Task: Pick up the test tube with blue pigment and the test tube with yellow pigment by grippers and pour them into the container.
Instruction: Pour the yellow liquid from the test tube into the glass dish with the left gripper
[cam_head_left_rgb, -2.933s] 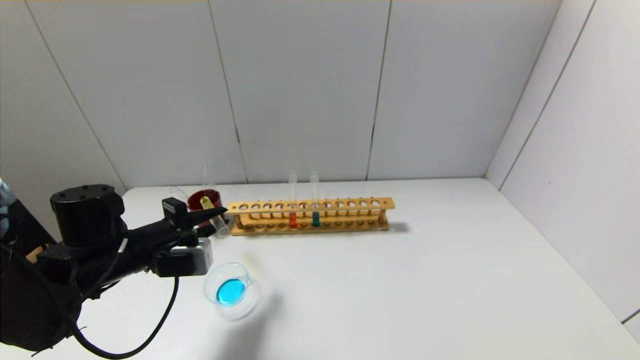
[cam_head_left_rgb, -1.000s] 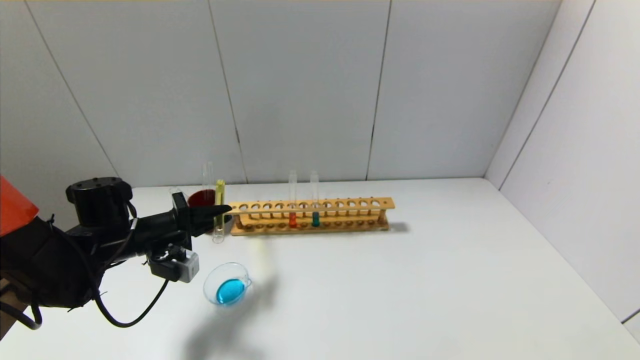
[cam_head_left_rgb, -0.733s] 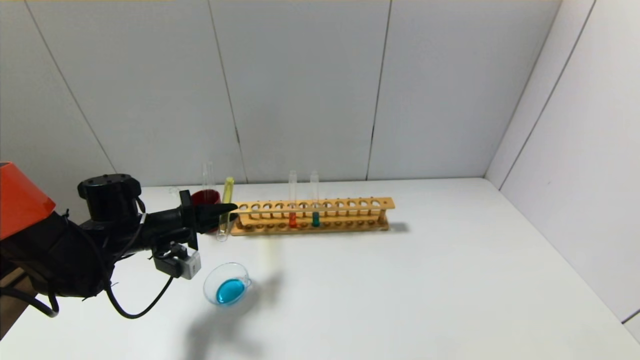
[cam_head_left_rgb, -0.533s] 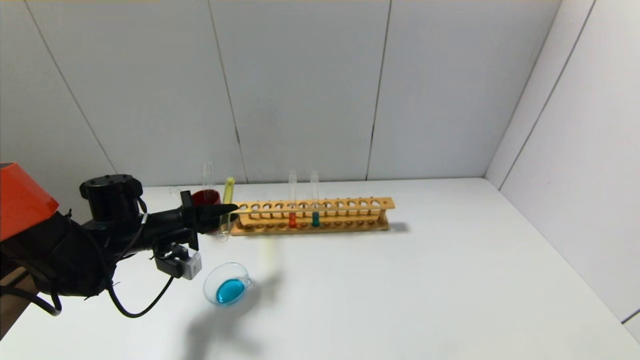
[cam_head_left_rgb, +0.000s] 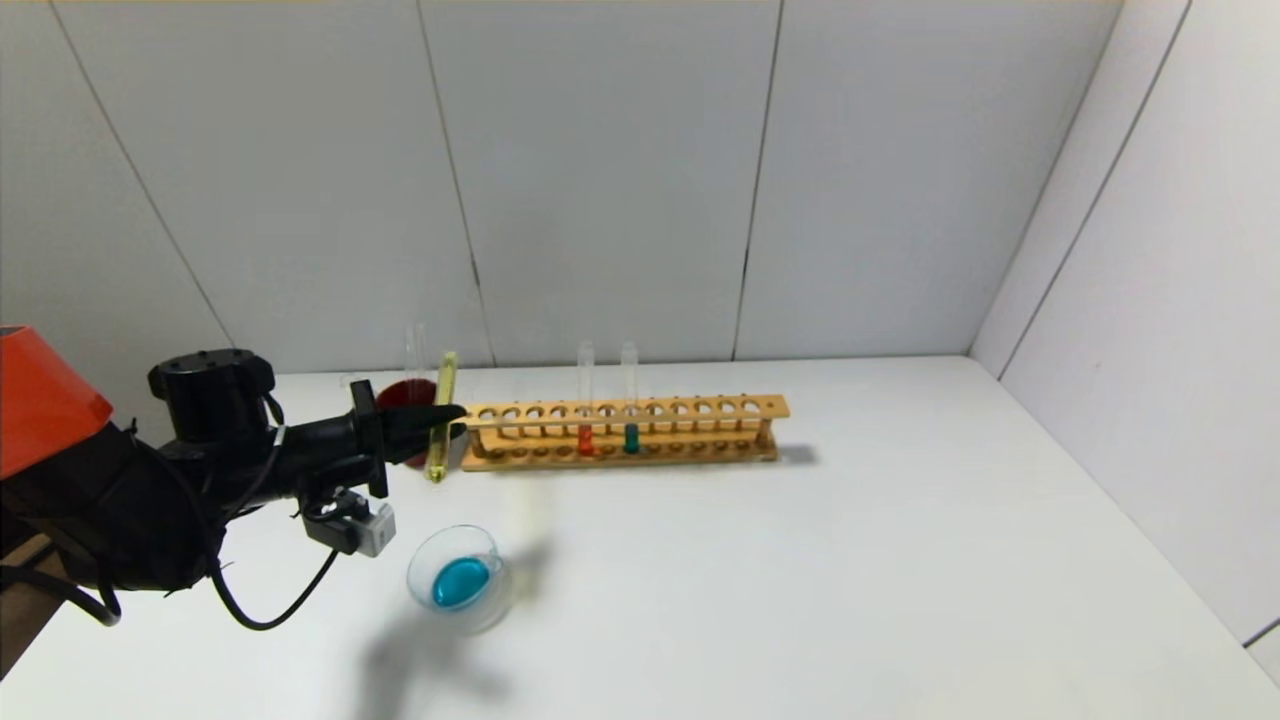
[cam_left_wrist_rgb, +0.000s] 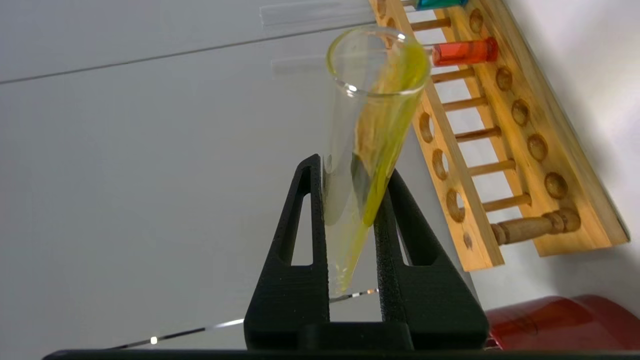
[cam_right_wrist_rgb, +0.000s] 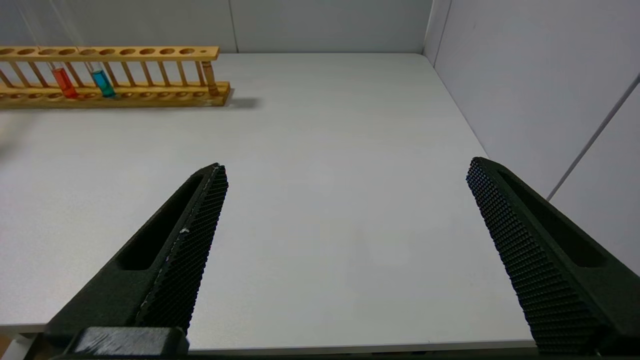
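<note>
My left gripper (cam_head_left_rgb: 443, 417) is shut on the test tube with yellow pigment (cam_head_left_rgb: 440, 400), which it holds in the air tipped to pour, its open mouth the lower end, just left of the rack. Yellow liquid coats the tube along its length. In the left wrist view the gripper (cam_left_wrist_rgb: 352, 167) pinches the tube (cam_left_wrist_rgb: 372, 125) and yellow runs up one side to its open rim. The container (cam_head_left_rgb: 462, 580), a clear dish with blue liquid in it, sits on the table nearer me. I cannot pick out the test tube with blue pigment. My right gripper (cam_right_wrist_rgb: 346, 165) stands open over the table's near right edge.
A wooden rack (cam_head_left_rgb: 700, 408) holds an orange-red tube (cam_head_left_rgb: 585, 440) and a green-teal tube (cam_head_left_rgb: 631, 438). A dark red cup (cam_head_left_rgb: 400, 395) with a clear tube (cam_head_left_rgb: 415, 345) in it stands behind my left gripper. The white table (cam_head_left_rgb: 850, 560) is walled at the back and right.
The left wrist rolled, so the tube tipped to the right and then over, its open mouth now the lower end. Yellow liquid has spread from the top down the tube. The container has not moved.
</note>
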